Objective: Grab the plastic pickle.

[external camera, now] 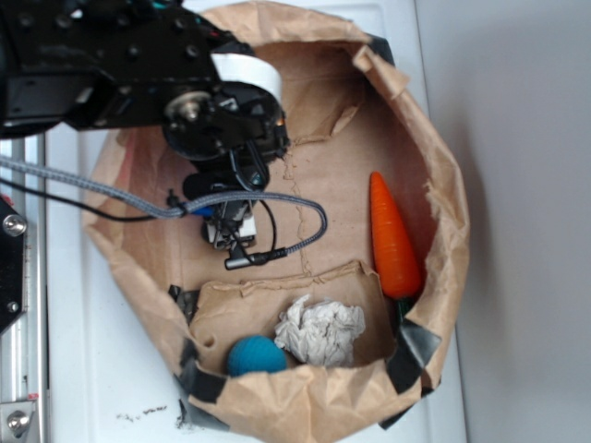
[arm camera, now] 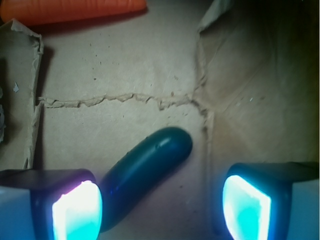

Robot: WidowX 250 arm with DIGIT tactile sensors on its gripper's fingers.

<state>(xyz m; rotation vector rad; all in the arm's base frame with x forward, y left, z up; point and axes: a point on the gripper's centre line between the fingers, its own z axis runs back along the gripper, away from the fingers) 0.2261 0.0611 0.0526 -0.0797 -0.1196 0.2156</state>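
The plastic pickle (arm camera: 145, 172) is a glossy dark teal sausage lying diagonally on the brown paper floor of the bag, seen in the wrist view. My gripper (arm camera: 162, 207) is open and low over it; the pickle's lower end sits beside the left pad (arm camera: 77, 210), and the right pad (arm camera: 246, 206) stands well apart from it. In the exterior view the pickle is hidden under the arm, and the gripper (external camera: 229, 226) hangs over the middle left of the bag floor.
An orange carrot (external camera: 392, 240) lies by the bag's right wall. A teal ball (external camera: 256, 355) and crumpled white paper (external camera: 320, 330) sit in the front pocket. The brown paper bag's walls (external camera: 448, 185) ring the space. A grey cable (external camera: 286, 245) loops beside the gripper.
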